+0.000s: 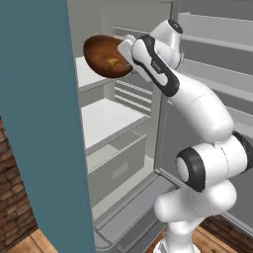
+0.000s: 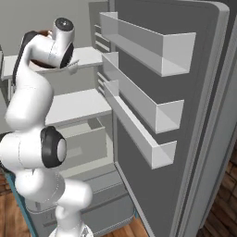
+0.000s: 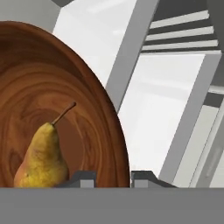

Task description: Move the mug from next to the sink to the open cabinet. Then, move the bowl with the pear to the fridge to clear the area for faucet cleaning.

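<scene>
Inside the fridge (image 1: 113, 118), the gripper (image 3: 113, 177) is pinching the tilted bowl (image 3: 65, 109)'s rim; the pear (image 3: 41, 159) is risking rolling out.

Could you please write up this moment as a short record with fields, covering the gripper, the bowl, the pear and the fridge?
gripper: gripper shut on the rim of the bowl
bowl: bowl held tilted in the air at the upper shelf of the fridge
pear: pear lies inside the bowl, stem up in the hand view
fridge: fridge open, door racks bare, white shelves and a drawer visible
step: bowl not yet set down
</scene>
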You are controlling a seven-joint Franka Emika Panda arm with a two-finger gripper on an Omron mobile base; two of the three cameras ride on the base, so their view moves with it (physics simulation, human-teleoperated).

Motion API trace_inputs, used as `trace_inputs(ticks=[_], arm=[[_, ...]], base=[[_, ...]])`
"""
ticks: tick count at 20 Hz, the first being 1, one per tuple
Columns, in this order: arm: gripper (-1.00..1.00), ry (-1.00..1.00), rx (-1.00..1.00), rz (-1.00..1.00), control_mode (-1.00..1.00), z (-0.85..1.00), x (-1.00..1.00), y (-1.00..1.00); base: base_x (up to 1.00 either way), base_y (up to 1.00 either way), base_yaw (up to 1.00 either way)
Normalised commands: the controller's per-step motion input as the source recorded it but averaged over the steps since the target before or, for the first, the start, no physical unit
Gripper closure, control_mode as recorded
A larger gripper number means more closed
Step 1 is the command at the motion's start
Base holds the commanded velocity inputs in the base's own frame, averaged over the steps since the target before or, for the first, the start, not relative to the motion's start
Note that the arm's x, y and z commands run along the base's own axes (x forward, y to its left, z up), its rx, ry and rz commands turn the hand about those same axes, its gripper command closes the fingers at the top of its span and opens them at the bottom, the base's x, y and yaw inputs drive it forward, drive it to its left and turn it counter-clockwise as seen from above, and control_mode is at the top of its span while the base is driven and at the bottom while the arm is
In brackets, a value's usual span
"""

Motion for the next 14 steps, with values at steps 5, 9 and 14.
trace_inputs(ticks=[5, 9, 14], arm=[[1.0, 0.11, -0.08, 0.0, -1.0, -0.14, 0.53, 0.45], [1.0, 0.04, -0.04, -0.01, -1.0, 0.0, 0.56, 0.37], [1.0, 0.0, -0.03, -0.01, -1.0, 0.0, 0.39, 0.29]], base=[[0.0, 0.0, 0.0], [0.0, 0.0, 0.0], [0.0, 0.0, 0.0]])
